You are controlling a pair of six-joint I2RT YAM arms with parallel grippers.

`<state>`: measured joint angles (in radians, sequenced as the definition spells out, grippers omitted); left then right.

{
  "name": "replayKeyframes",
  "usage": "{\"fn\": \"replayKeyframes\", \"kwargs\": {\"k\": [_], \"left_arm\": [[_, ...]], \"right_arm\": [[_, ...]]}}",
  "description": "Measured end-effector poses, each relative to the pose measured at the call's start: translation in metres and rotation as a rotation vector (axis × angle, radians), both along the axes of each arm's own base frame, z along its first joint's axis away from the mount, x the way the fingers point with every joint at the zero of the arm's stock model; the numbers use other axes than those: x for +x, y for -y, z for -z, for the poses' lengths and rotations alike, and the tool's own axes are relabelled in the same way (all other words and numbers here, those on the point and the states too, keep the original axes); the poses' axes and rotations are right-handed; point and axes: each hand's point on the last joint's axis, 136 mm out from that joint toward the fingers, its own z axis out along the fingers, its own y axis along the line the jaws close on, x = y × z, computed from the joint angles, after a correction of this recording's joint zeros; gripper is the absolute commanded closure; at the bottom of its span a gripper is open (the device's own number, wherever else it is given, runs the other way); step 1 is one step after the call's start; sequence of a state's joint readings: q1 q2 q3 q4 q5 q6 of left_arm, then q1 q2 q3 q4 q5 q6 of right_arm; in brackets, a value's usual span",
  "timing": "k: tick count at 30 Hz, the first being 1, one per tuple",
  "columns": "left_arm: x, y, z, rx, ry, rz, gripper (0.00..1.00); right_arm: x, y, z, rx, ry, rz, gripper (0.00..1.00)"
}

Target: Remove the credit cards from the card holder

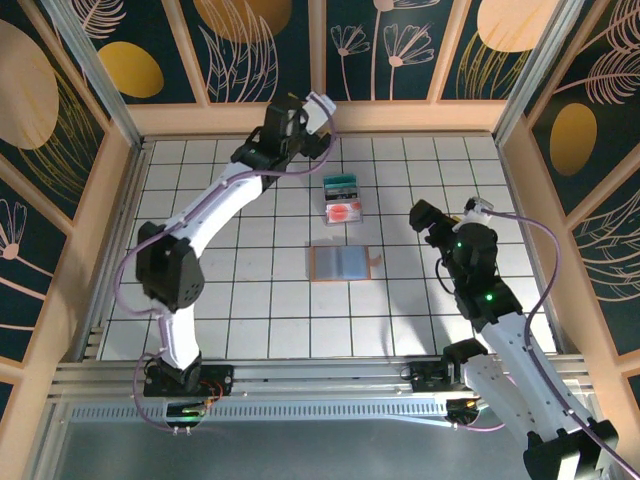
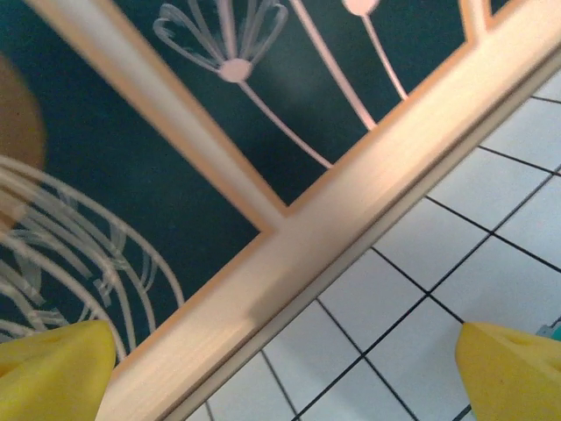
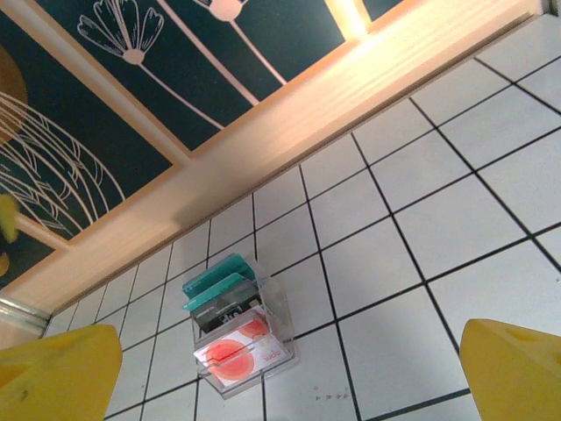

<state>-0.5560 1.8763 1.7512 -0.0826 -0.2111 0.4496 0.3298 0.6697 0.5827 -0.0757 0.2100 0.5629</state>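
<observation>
Top view: your left arm point(image 1: 215, 205) reaches to the far side of the counter point(image 1: 250, 300). Its wrist is up by the far wall point(image 1: 400, 115), left of the cards. You see the left jaws spread wide. In the left wrist view the yellow fingertips point(image 2: 53, 373) sit one at each lower corner. Between them are white tiles and the wooden rail point(image 2: 351, 210), and they pinch nothing. A sliver of teal shows at that view's right edge, just above the right fingertip; you cannot tell what it is.

Your right arm point(image 1: 500, 320) works the right side of the counter, its head turned toward the far left, near the cards but apart from them. You see the right jaws spread wide as well. Their yellow fingertips point(image 3: 517, 373) are at the lower corners of the right wrist view, with the cards and tile between them.

The credit cards point(image 1: 343, 198) lie in a small pile on the counter, far of centre, between the two arm heads. The teal ones are at the far end, with a dark one beneath them. A white one with a red spot point(image 3: 232, 355) is at the near end. A clear plastic tray or sleeve seems to hold the pile; you cannot tell which.

The card holder point(image 1: 342, 263) lies open and flat on the near side of the pile, close to it but not touching. Its blue-grey face is up, its edges are tan, and a small tab is on its right side. Both arms are apart from it.
</observation>
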Motion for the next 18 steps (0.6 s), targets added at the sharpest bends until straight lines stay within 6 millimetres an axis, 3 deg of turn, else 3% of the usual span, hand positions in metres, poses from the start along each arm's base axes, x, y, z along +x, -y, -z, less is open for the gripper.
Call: {"fn": "replayKeyframes", "kwargs": {"k": [3,11,18], "left_arm": [[-0.016,-0.021,-0.004,-0.031,0.028,-0.059,0.01],[-0.061,-0.074,0.022,-0.084,0.035,-0.209,0.01],[-0.094,-0.11,0.028,-0.184,0.044,-0.317,0.01]], "right_arm": [[0.0,0.003,0.001,-0.005,-0.002,0.014,0.01],[0.002,0.01,0.005,-0.021,-0.018,0.056,0.01],[0.008,0.009,0.018,-0.039,-0.062,0.06,0.01]]}}
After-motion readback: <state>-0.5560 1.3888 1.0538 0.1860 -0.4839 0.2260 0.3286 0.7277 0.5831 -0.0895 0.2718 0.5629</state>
